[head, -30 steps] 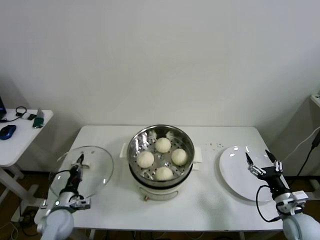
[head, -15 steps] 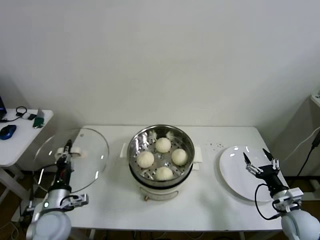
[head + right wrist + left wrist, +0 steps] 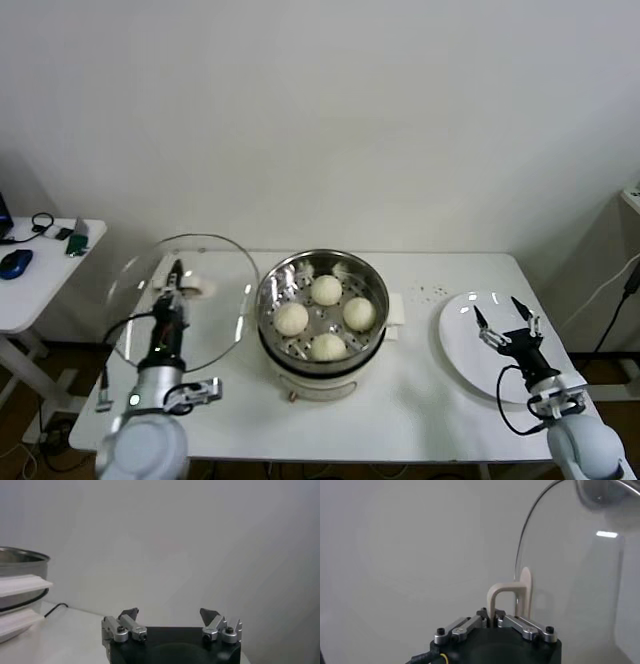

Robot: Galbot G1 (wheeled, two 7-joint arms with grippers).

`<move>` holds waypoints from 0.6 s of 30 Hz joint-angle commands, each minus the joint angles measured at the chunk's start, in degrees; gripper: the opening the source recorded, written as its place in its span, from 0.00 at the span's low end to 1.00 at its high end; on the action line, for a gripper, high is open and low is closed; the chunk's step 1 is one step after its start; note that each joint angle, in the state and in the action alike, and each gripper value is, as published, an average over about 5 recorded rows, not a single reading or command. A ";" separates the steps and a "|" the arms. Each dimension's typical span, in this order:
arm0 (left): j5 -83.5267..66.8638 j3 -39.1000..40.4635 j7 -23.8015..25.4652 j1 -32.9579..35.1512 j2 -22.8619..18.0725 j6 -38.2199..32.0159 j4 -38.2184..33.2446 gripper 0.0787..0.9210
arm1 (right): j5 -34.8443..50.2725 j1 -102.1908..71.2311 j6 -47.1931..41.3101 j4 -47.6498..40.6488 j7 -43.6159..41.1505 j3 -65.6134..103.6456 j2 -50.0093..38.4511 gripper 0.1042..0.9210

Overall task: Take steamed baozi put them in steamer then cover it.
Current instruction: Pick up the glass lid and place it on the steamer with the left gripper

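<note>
Head view: left gripper (image 3: 175, 275) clamped on white handle (image 3: 506, 596) of cover (image 3: 185, 300), held aloft just left of steamer (image 3: 320, 310). Glass disc with metal rim: rigid, fragile, likely slick; handle judged the only safe hold. Disc tilted steeply, face toward camera, no long axis. Four steamed baozi (image 3: 326, 289) in steamer. Right gripper (image 3: 505, 325) spread open, idle over plate (image 3: 465, 345) on desk (image 3: 420, 400).

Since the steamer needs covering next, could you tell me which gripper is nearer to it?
Left. The left gripper, holding the cover, is just beside the steamer; the right gripper hovers over the plate.
</note>
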 commanded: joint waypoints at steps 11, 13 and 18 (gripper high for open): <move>6.22 24.08 15.62 -24.43 -13.90 10.88 10.10 0.09 | -2.48 1.07 1.41 -3.58 -0.80 0.28 0.74 0.88; 7.02 24.54 16.31 -24.81 -16.17 10.88 11.18 0.09 | -2.60 1.02 1.51 -3.80 -0.80 0.50 0.74 0.88; 9.01 25.40 17.30 -24.36 -20.97 10.88 12.97 0.09 | -2.78 0.81 1.67 -4.12 -0.81 0.96 0.67 0.88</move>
